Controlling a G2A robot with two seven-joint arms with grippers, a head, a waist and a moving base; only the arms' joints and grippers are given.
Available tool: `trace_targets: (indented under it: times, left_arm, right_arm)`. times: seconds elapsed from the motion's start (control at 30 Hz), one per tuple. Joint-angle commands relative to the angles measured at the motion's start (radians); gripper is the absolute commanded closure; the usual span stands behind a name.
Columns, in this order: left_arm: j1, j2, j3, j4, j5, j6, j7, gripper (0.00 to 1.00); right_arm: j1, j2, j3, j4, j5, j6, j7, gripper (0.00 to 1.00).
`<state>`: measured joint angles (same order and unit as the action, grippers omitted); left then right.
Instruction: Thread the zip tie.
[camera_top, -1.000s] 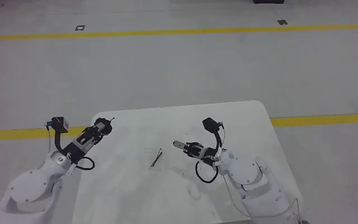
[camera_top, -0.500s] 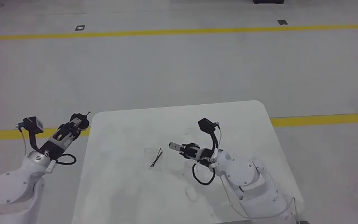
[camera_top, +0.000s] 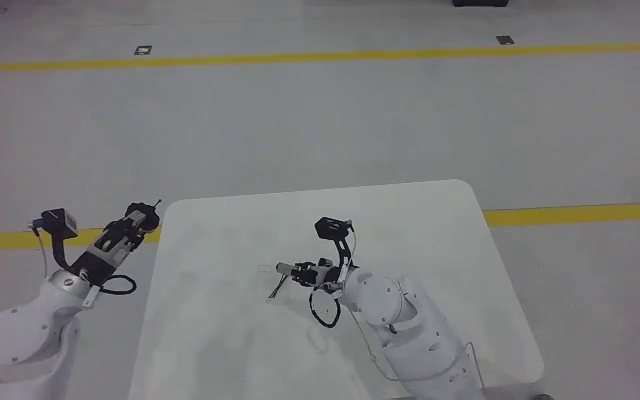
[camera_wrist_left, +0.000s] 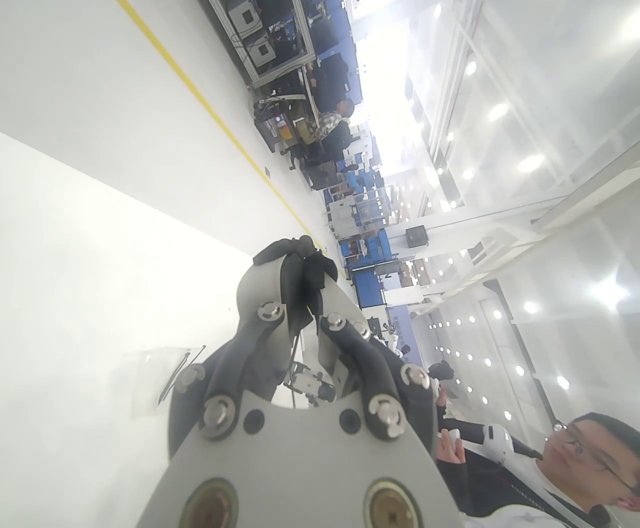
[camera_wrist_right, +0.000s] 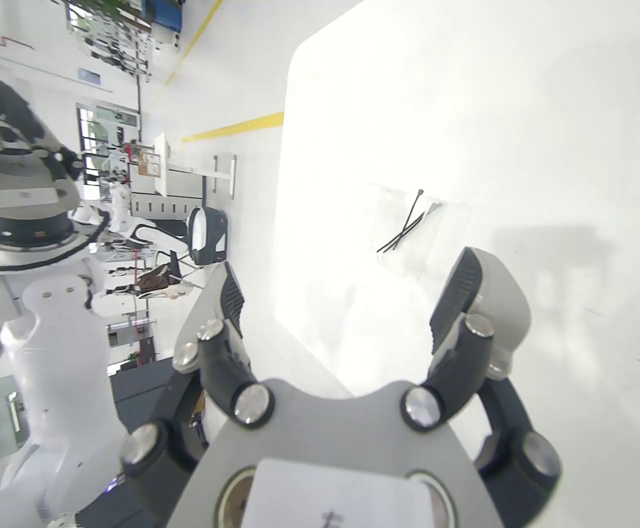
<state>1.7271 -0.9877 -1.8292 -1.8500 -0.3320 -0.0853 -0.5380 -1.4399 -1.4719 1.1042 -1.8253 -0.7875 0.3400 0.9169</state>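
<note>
Off the edge of the white rounded surface (camera_top: 430, 215), the left gripper (camera_wrist_left: 300, 252) sits pinched closed, pulled back. The right gripper (camera_wrist_right: 347, 280), fingers spread wide, has swung across to just beside the thin black zip ties (camera_wrist_right: 407, 225), which lie mid-surface in a clear plastic sleeve (camera_wrist_right: 442, 240). Pickup looks next.

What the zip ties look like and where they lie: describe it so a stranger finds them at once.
On the white table, look near its middle, just ahead of the right gripper, fingers open. A clear plastic bag lies flat there; the zip ties are the thin black strips crossed at it, dark against the see-through bag and pale tabletop.
</note>
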Motion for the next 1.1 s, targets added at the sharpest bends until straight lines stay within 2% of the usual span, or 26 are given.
trace_targets:
  times: [0.0, 0.03, 0.37, 0.47, 0.53, 0.73, 1.07]
  left_arm:
    - [0.000, 0.000, 0.000, 0.000, 0.000, 0.000, 0.000, 1.00]
    - [0.000, 0.000, 0.000, 0.000, 0.000, 0.000, 0.000, 1.00]
    - [0.000, 0.000, 0.000, 0.000, 0.000, 0.000, 0.000, 1.00]
    - [0.000, 0.000, 0.000, 0.000, 0.000, 0.000, 0.000, 1.00]
    - [0.000, 0.000, 0.000, 0.000, 0.000, 0.000, 0.000, 1.00]
    - [0.000, 0.000, 0.000, 0.000, 0.000, 0.000, 0.000, 1.00]
    - [0.000, 0.000, 0.000, 0.000, 0.000, 0.000, 0.000, 1.00]
  right_arm:
    - [-0.025, -0.053, 0.033, -0.022, -0.085, 0.000, 0.084, 0.00]
    - [-0.033, -0.068, 0.044, -0.033, -0.115, 0.000, 0.105, 0.00]
    - [-0.035, -0.068, 0.044, -0.034, -0.109, 0.000, 0.084, 0.00]
    - [-0.026, -0.073, 0.034, -0.028, -0.140, 0.000, 0.083, 0.00]
    - [-0.009, -0.081, 0.031, -0.009, -0.173, 0.000, 0.120, 0.00]
    - [0.047, -0.138, 0.015, 0.029, -0.302, 0.000, 0.246, 0.00]
    - [0.089, -0.269, -0.012, 0.074, -0.566, 0.000, 0.393, 0.00]
